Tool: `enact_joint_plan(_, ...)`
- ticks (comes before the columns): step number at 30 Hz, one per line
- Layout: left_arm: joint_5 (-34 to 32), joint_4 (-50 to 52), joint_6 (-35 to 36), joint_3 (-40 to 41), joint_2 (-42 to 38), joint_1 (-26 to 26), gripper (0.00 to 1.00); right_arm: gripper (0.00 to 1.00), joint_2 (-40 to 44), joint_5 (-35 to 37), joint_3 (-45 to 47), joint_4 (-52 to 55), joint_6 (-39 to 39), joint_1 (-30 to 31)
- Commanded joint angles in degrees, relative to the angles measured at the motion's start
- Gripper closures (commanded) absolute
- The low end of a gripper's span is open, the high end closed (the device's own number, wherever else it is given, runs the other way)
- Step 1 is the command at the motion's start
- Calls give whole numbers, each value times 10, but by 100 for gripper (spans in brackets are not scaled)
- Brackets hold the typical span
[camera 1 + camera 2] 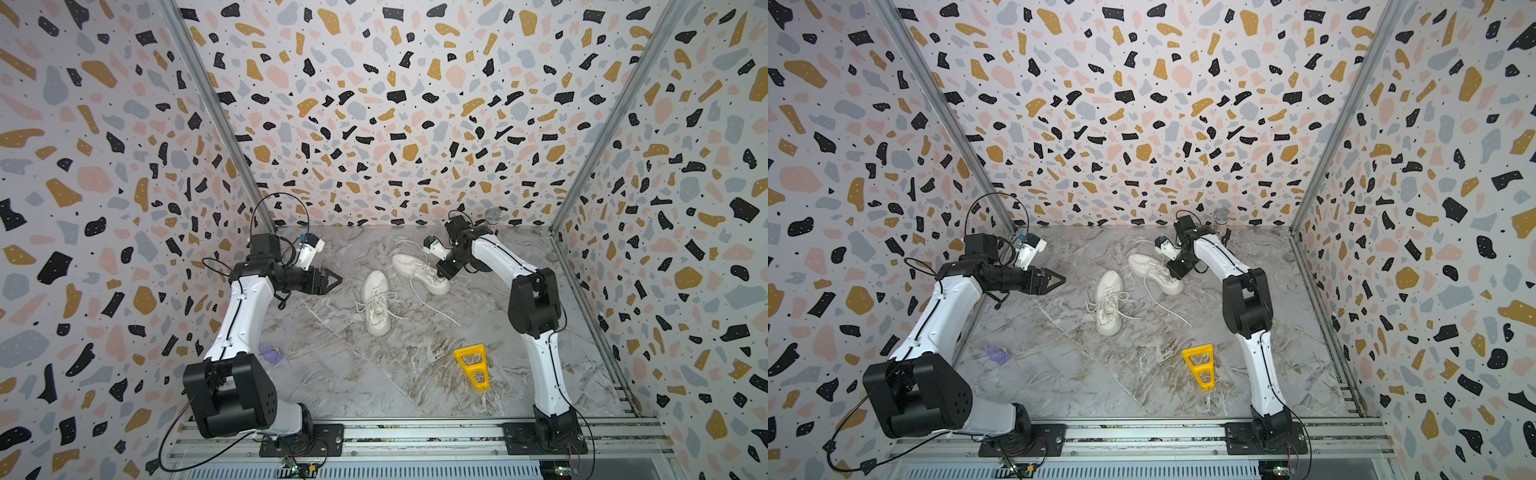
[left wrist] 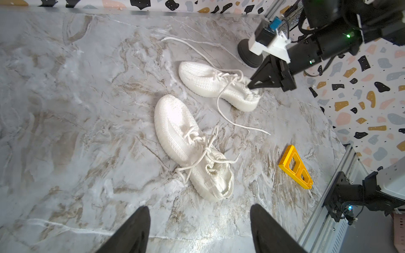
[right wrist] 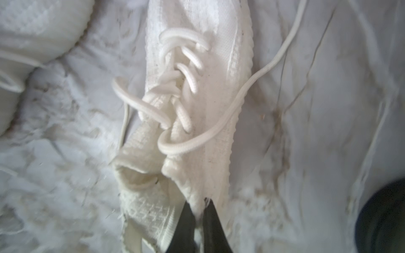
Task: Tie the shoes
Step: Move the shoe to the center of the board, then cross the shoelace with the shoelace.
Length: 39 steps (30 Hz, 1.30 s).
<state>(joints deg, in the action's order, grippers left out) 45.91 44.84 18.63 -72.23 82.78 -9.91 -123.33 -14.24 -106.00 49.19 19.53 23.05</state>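
We see one white knit low-top sneaker (image 1: 376, 303) lying near the middle of the marble-patterned counter (image 1: 374, 386). Its toe points to twelve o'clock, and its white laces (image 2: 206, 151) are knotted in loops over the tongue. Just beside it, at its one o'clock, lies the second white knit sneaker (image 1: 415, 270), toe toward ten o'clock, with loose white laces (image 3: 237, 99) trailing over the counter. The right tool (image 3: 198, 204) is pressed together on this sneaker's heel collar (image 3: 192, 192), the fabric pinched between its black fingers (image 3: 186, 225). The left tool (image 2: 199, 207) hangs at nine o'clock of the pair, jaws wide apart, well clear of both. A yellow plastic triangular frame (image 1: 471, 365) lies at five o'clock and a small purple object (image 1: 272, 353) at eight o'clock. A glittery-headed microphone (image 1: 492, 218) stands at one o'clock by the back wall (image 1: 395, 124).
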Motion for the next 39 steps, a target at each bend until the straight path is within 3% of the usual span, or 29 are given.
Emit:
enact_joint_plan(1,19,-6,1,6,10,14,26,98,118,31,125,-39,-84,11)
enact_joint_plan(3,7,-5,5,5,18,32,26,98,158,59,199,-68,-107,27)
enact_joint_plan(8,-24,-3,20,7,32,79,27,99,211,71,286,-106,-144,51)
enact_joint_plan(15,-25,-3,25,12,67,121,31,99,246,86,317,-122,-218,92)
enact_joint_plan(22,-40,-3,31,18,94,210,34,87,229,50,328,-147,-263,102)
enact_joint_plan(30,-69,-9,24,-5,134,302,35,59,269,-108,334,-145,-204,75)
enact_joint_plan(34,-85,-40,-6,-4,158,330,36,52,276,-96,329,-148,-171,41)
enact_joint_plan(39,-90,-69,-25,1,154,331,37,49,220,-56,285,-152,-108,19)
